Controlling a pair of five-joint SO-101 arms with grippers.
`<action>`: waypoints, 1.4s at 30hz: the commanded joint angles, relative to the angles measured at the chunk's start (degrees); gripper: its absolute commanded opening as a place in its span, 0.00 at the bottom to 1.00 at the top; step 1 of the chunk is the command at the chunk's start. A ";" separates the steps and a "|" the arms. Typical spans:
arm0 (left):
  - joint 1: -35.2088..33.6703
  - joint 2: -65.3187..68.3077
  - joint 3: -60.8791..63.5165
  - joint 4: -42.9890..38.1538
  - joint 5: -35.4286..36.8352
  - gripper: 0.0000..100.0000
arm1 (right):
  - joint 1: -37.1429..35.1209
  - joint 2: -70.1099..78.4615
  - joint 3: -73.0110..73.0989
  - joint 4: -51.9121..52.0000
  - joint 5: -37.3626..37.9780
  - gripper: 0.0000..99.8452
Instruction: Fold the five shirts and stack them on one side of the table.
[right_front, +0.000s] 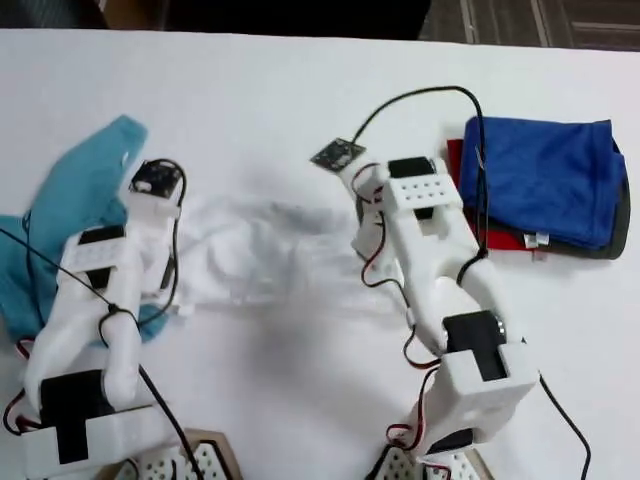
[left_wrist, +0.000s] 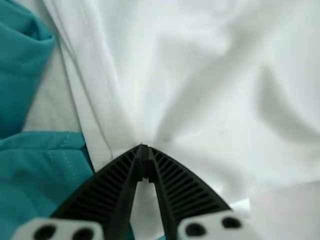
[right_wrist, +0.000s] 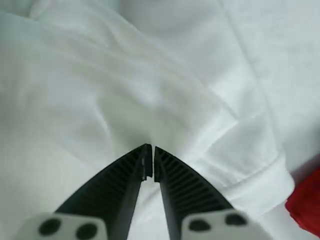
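White shirt (right_front: 260, 255) lies rumpled across the centre of the high view, stretched btwn the two arms. Left end effector (left_wrist: 144, 161) is clenched on it: the black ribbed tips meet, w/ white fabric puckered right at them, close to a stitched hem. Right end effector (right_wrist: 149, 161) is also pinched onto the white shirt, tips nearly touching and cloth gathered at their front, near another hemmed edge.

Teal shirt (right_front: 85, 190) sits unfolded at centre-left of the high view, partly under the left arm (right_front: 100, 280) and up against the white shirt's left end. In the left wrist view, teal cloth lies just beside the clenched tips.

Folded stack sits at upper right of the high view: blue shirt (right_front: 545, 175) on top, red shirt (right_front: 500, 240) below w/ its edge showing, dark shirt (right_front: 622, 215) at the bottom, seen along the right side. Right arm (right_front: 435, 235) stands btwn the white shirt and this stack. In the right wrist view, red cloth lies just beside the white hem. A black cable (right_front: 440, 90) arcs from the right arm and runs down over the blue shirt's left edge. Bench (right_front: 300, 100) is white.
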 joint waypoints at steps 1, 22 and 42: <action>0.26 -1.14 -0.13 -1.14 0.53 0.03 | 3.30 1.27 -0.09 -3.21 0.18 0.02; -13.54 -0.97 -11.56 2.29 -5.45 0.24 | 4.44 -19.74 0.35 7.96 2.90 0.02; -44.13 45.80 -62.46 7.47 -12.13 0.24 | 4.18 -27.30 3.34 11.65 2.99 0.02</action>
